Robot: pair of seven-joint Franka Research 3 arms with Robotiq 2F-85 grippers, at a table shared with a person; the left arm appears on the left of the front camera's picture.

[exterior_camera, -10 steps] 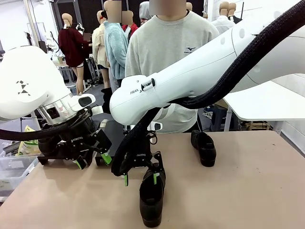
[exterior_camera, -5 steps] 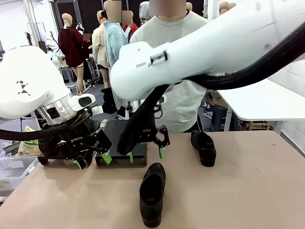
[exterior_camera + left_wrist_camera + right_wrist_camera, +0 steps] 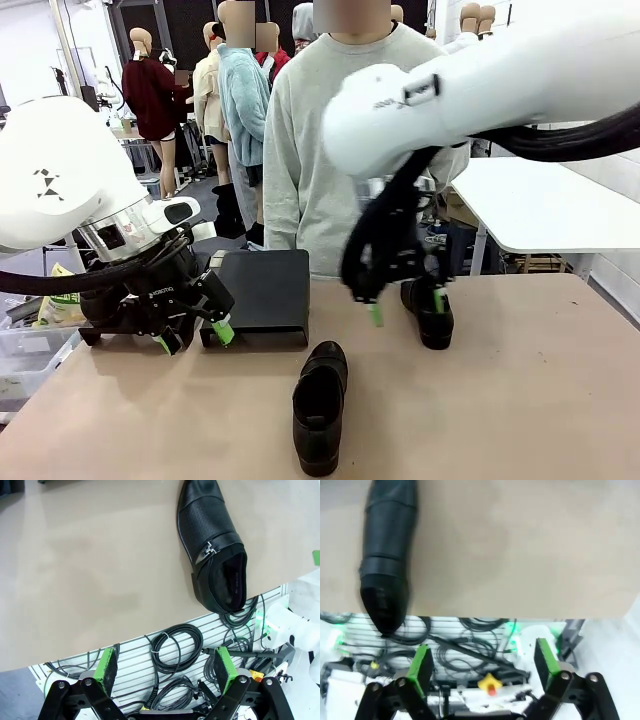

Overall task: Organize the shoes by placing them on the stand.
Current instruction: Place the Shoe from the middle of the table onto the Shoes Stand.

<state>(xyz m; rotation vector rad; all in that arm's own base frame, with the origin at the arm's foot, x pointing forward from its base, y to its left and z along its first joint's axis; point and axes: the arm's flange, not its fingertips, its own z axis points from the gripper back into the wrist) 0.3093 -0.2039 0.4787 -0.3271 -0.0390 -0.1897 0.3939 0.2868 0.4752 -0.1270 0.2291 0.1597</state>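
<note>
Stand sits on the table, left of centre towards the far edge, nothing on top of it.

Shoes: two on the table, both off the stand.
- Near shoe: in front of the stand's right corner, on the robot's side, apart from it. It stands upright on its sole with the toe away from the robot.
- Far shoe: right of the stand, well apart from it, upright, roughly level with the stand's front face.

Left gripper: well above the table, just left of the stand's front-left corner, with one green pad in front of that corner. Can't tell if it touches. Jaws are spread wide and hold nothing. Its wrist view gives the same: the left gripper has a clear gap between its pads, and beyond it a shoe with a metal buckle lies close to the table edge.

Right gripper: right of the stand, hanging in the air on the robot's side of the far shoe, motion-blurred. Jaws are fully apart and empty. In its wrist view the right gripper has nothing between the pads, and a blurred shoe lies off to one side, not between them. Can't tell which shoe.

Person stands behind the stand at the far edge.
</note>
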